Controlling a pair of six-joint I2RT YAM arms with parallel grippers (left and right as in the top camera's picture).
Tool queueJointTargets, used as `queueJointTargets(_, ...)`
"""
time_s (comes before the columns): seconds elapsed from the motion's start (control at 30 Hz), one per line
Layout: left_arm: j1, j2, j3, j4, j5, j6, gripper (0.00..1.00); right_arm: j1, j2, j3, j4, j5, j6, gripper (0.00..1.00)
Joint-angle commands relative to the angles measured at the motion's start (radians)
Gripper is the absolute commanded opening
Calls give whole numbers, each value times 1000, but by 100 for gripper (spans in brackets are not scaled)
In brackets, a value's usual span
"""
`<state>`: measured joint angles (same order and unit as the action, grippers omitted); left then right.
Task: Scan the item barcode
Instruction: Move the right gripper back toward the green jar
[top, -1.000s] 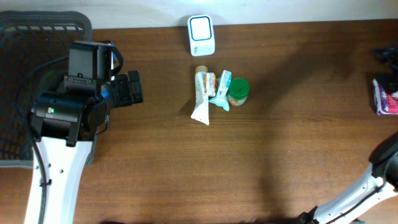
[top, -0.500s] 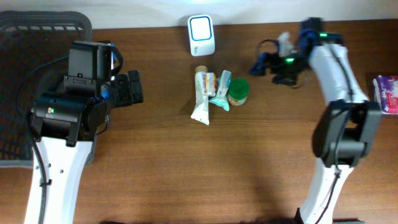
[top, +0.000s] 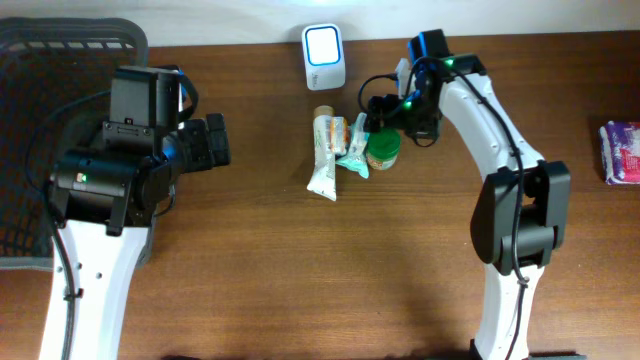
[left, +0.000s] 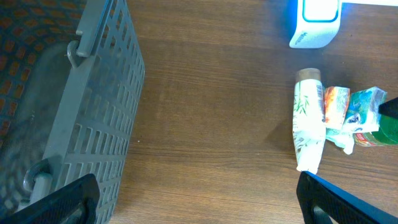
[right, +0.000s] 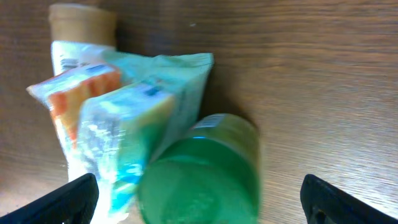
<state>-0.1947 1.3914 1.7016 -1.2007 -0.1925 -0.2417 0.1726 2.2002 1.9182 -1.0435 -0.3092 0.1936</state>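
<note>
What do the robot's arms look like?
Both are white tubes with chunky black joints. The left arm has black cables and a tiny green light. The right arm has green lights too and a blue bit. The fingers are black.

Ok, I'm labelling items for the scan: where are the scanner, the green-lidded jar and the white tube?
scanner (top: 323, 46), overhead view, its blue-lit face.
green-lidded jar (right: 193, 186), right wrist view, its lid.
white tube (left: 309, 118), left wrist view, mid-body.

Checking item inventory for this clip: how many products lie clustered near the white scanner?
4: a white tube on the left, an orange packet beside it, a teal packet next, and a green-lidded jar on the right. Anything underneath would be hidden.
</note>
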Motion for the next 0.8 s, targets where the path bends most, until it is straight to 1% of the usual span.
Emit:
queueJointTargets(0.0,3,0,-1,2,-14,15,99,61,-32,-4,3,111,11,99)
queueJointTargets(0.1,3,0,-1,2,-14,15,99,100,-32,-4,3,238,33,99)
queueJointTargets(0.33,3,0,-1,2,-14,16,99,178,-32,-4,34,333,24,99)
queueJointTargets(0.47,3,0,-1,2,-14,16,99,220,-32,-4,37,451,24,99)
queueJointTargets(0.63,3,0,-1,2,-14,15,99,219,-32,-4,26,549,24,99)
queueJointTargets(0.77,3,0,-1,1,-14,15,99,211,-32,-4,20,584,24,99)
